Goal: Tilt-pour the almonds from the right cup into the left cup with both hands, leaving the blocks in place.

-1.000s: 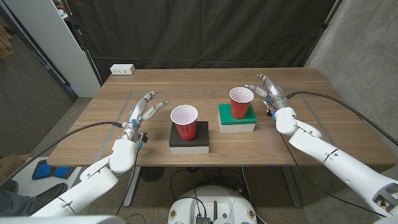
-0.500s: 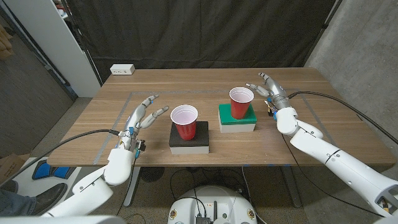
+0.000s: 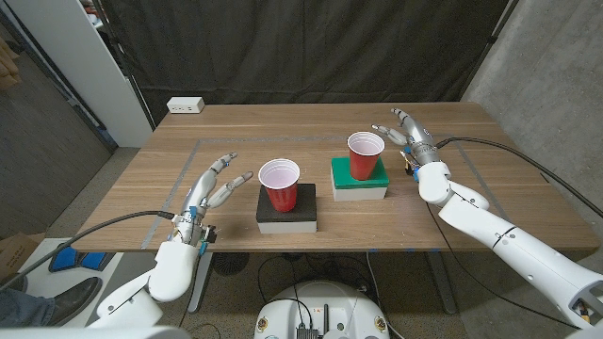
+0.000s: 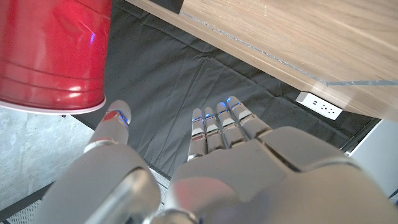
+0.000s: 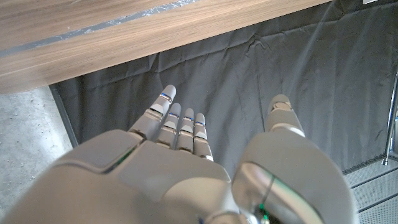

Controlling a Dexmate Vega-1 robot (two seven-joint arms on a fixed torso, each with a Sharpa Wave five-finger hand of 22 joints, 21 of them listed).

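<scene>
1. Cups stand upright, each on its own block: the right cup on the green block, the left cup on the black block, with a bare strip of table between the blocks. Their long axes are vertical; I cannot see almonds inside either one.
2. Right hand is just beside the right cup on its outer side, fingers spread wide and holding nothing, thumb side toward the cup wall. It is the nearer hand for the lift and needs only a short move inward.
3. Left hand is near the left cup on its outer side, fingers apart and empty, not touching it.
4. Against the earlier frames, the left hand has drawn back toward the robot and its forearm sits lower in the picture; the right hand, both cups and both blocks are unchanged.
</scene>
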